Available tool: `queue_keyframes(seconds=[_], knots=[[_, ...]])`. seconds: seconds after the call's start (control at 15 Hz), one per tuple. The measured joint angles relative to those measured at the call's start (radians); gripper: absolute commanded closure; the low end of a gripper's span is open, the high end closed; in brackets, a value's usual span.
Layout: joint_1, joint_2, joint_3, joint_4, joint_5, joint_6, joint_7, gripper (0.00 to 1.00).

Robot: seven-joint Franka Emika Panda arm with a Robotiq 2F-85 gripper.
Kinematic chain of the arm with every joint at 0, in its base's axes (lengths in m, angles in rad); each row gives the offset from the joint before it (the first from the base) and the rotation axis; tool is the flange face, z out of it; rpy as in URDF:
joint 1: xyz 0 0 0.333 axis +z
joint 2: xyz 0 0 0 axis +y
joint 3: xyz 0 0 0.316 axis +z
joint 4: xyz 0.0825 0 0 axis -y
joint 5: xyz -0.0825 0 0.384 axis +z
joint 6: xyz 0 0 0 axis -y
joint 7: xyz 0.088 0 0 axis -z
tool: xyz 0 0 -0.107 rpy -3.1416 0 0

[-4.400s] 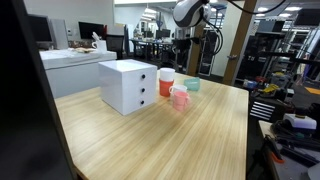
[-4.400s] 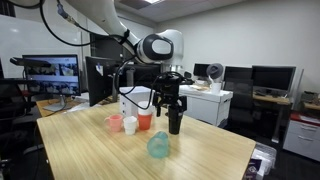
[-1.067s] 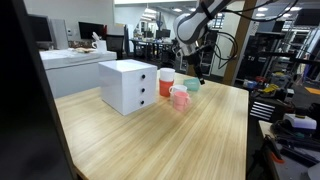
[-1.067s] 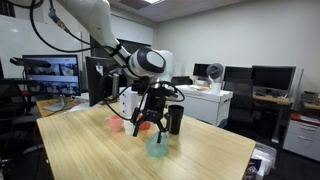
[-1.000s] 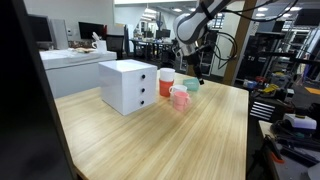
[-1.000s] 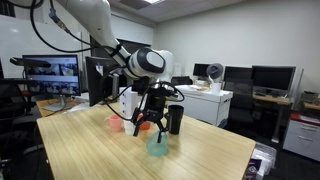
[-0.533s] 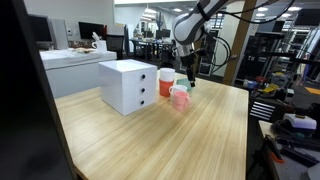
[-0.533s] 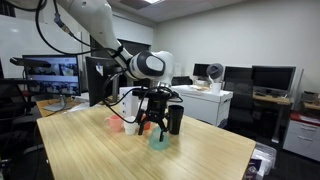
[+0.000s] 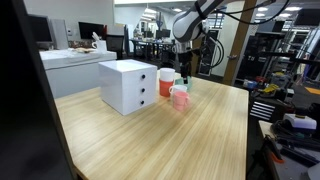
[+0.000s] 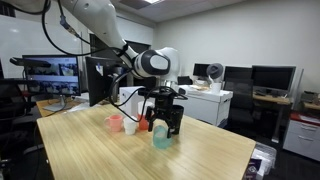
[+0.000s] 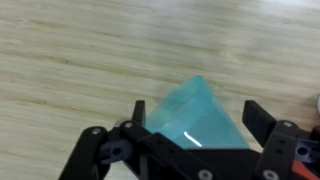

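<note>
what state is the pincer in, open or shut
Open: in the wrist view the pincer has its fingers wide apart, the teal cup between them.

Your wooden table (image 9: 160, 135) bears a white drawer box (image 9: 128, 85); just beside that box stand a red cup (image 9: 166, 78), a pink cup (image 9: 179, 98) and a teal cup (image 10: 161, 138).

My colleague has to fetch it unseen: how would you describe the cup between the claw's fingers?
On the wooden table, beside the white drawer box, stand several cups. It is the teal cup inside the open claw; the orange cup, pink cup and white cup are its neighbours.
</note>
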State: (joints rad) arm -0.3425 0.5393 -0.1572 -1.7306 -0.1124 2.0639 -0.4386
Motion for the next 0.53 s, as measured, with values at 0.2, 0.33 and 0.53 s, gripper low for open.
queue_keyframes(seconds=[0.2,0.33,0.53], knots=[[-0.007,0.015,-0.002,0.023,0.005,0.009,0.045,0.24],[-0.008,0.023,-0.004,0.029,0.005,0.017,0.072,0.11],[-0.008,0.032,-0.004,0.03,0.006,0.032,0.106,0.36]])
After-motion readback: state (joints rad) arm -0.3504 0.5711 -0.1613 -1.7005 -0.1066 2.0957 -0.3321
